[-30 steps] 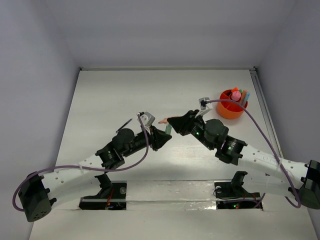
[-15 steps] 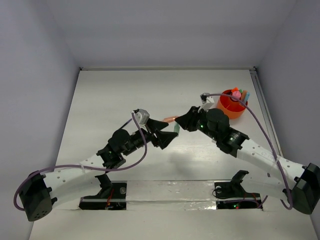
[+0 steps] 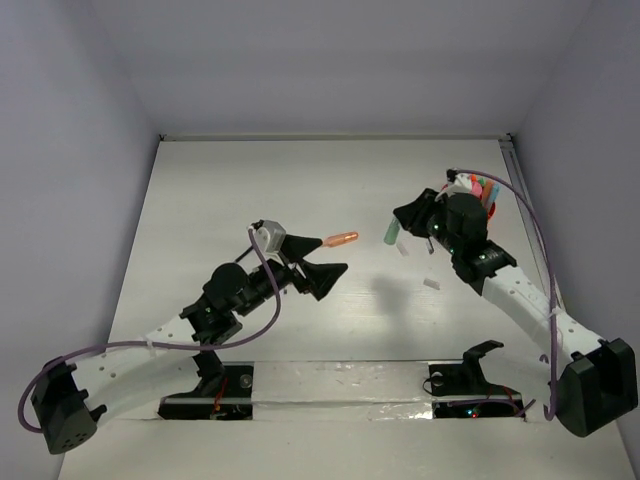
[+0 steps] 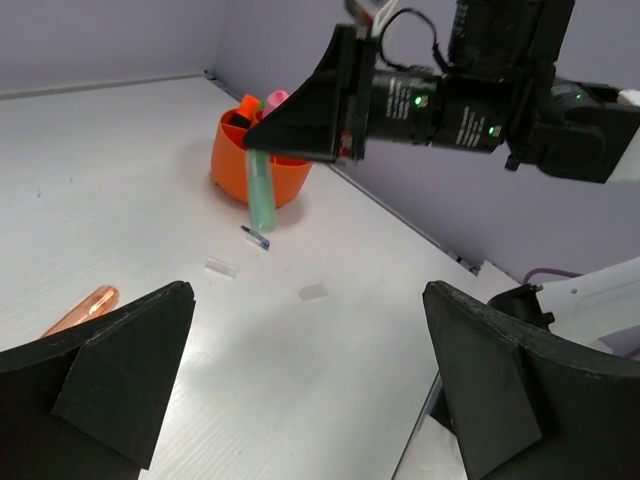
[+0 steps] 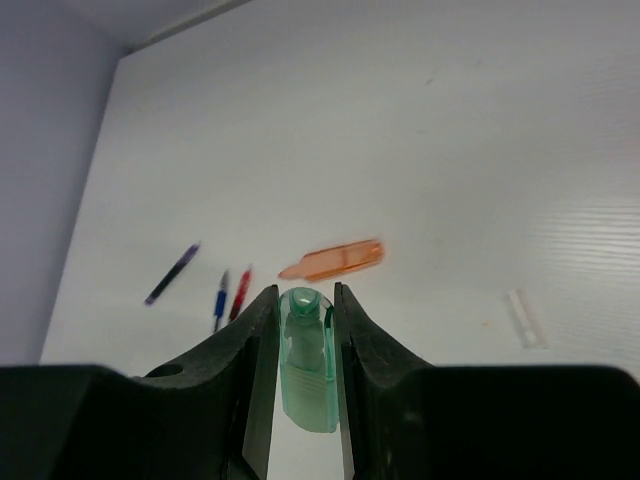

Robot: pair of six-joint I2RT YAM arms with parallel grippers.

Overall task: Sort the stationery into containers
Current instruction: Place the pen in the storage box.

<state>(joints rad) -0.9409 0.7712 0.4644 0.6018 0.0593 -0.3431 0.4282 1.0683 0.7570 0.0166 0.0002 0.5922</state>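
— From above, what has the right hand (image 3: 397, 228) got?
— It's clamped on a green marker (image 3: 391, 234), lifted off the table (image 3: 220, 180). Behind that hand a bunch of sorted pens (image 3: 483, 186) pokes up past the arm. The left hand (image 3: 333, 254) is spread wide and empty, with an orange marker (image 3: 340, 239) lying just beyond its fingertips.

— And the left wrist camera?
— Its own fingers sit far apart at the bottom corners, nothing between them. Ahead, the right hand dangles the green marker just in front of the orange cup (image 4: 255, 172), not over it yet. A clear bit (image 4: 222, 267) lies below.

— The right wrist view?
— The green marker is pinched upright between the fingers. Beyond them lie the orange marker, a blue pen (image 5: 220, 298), a red pen (image 5: 240, 292) and a dark pen (image 5: 172, 273).

— So, how far along?
— Past halfway, I'd say: several are in, one is being carried, and about four pens plus scraps are left.
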